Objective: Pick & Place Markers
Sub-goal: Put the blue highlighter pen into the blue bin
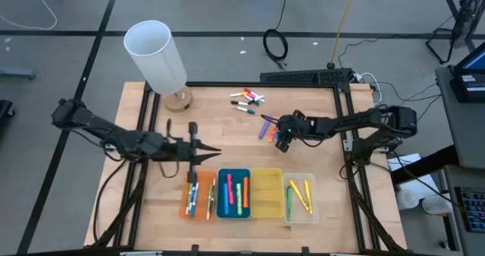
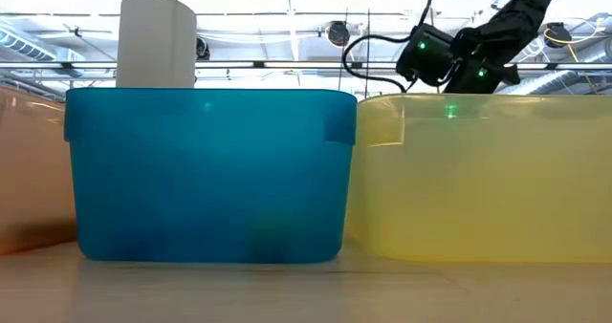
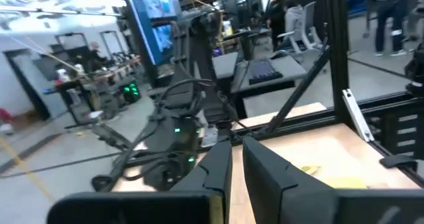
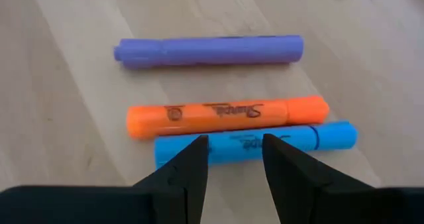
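**Markers, loose, grp A:** three lying side by side on table near R arm: purple (image 4: 209, 52), orange (image 4: 227, 116), blue (image 4: 255, 143). Long axes parallel. Orange and blue touch along their length; purple lies a little apart. In high view the trio (image 1: 267, 129) sits just beside the R end effector.

**Key relation:** blue marker lies directly ahead of and under the R end effector (image 4: 235, 159), its long axis parallel to the line from one fingertip to the other, so the fingers do not straddle its barrel. R arm is clearly nearer than L. Judged next step: drop and close on blue; risk: orange, touching it, gets nudged or pinched too.

**R end effector:** fingers part-open, gap about marker-wide, nothing held, no contact seen.

**Markers, loose, grp B:** small mixed cluster (image 1: 248, 99) farther back on table, well apart from both arms.

**Markers, placed:** several in orange tray (image 1: 184, 204), blue tray (image 1: 221, 204), clear tray (image 1: 312, 210); yellow tray (image 1: 267, 194) appears to hold none.

**L end effector** (image 1: 214, 152): over table just behind orange/blue trays; fingers nearly together w/ a thin gap, nothing between them.

**Other:** white cylinder (image 1: 156, 56) at back left of table.
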`<state>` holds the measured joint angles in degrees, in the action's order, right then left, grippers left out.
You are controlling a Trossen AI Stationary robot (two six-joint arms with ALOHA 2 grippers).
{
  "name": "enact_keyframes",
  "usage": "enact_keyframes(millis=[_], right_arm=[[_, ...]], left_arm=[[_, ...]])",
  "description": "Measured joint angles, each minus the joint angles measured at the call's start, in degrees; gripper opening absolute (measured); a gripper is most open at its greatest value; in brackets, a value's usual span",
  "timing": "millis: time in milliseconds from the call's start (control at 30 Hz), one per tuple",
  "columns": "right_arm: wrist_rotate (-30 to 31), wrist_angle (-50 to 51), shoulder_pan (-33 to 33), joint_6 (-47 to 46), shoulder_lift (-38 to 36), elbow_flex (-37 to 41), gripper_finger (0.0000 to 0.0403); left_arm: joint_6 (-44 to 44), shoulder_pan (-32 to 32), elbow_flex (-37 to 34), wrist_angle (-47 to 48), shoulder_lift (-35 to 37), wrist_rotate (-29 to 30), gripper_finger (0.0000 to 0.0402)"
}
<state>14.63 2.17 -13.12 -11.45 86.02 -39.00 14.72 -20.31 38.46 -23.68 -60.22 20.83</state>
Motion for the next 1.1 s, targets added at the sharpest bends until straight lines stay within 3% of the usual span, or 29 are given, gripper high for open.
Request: enact_keyframes(millis=[167,333,467,700,933,1100], right_arm=[[0.4,0.9,0.0,3.2,-0.3,0.0,0.013],[4.6,8.0,0.0,1.4,-4.5,-0.1,0.013],[6.1,11.0,-0.5,4.3,-7.1,0.0,0.013],[-4.4,6.5,-3.0,8.1,-6.5,0.0,0.0143],[-4.4,1.4,-3.2,9.2,-1.7,0.0,0.0188],[-4.3,-1.9,-2.9,9.2,1.4,-0.1,0.0198]], left_arm=[[0.0,5.0,0.0,-6.1,-5.8,-8.3,0.0019],[-1.2,8.9,0.0,-10.9,-9.7,-8.9,0.0005],[-2.8,11.1,0.0,-10.5,-11.3,-8.9,0.0023],[-10.4,13.2,0.1,-11.1,-12.5,-12.5,0.0045],[-14.3,15.6,0.3,-11.0,-12.5,-11.9,0.0109],[-14.9,15.8,0.3,-9.4,-12.5,-11.9,0.0143]])
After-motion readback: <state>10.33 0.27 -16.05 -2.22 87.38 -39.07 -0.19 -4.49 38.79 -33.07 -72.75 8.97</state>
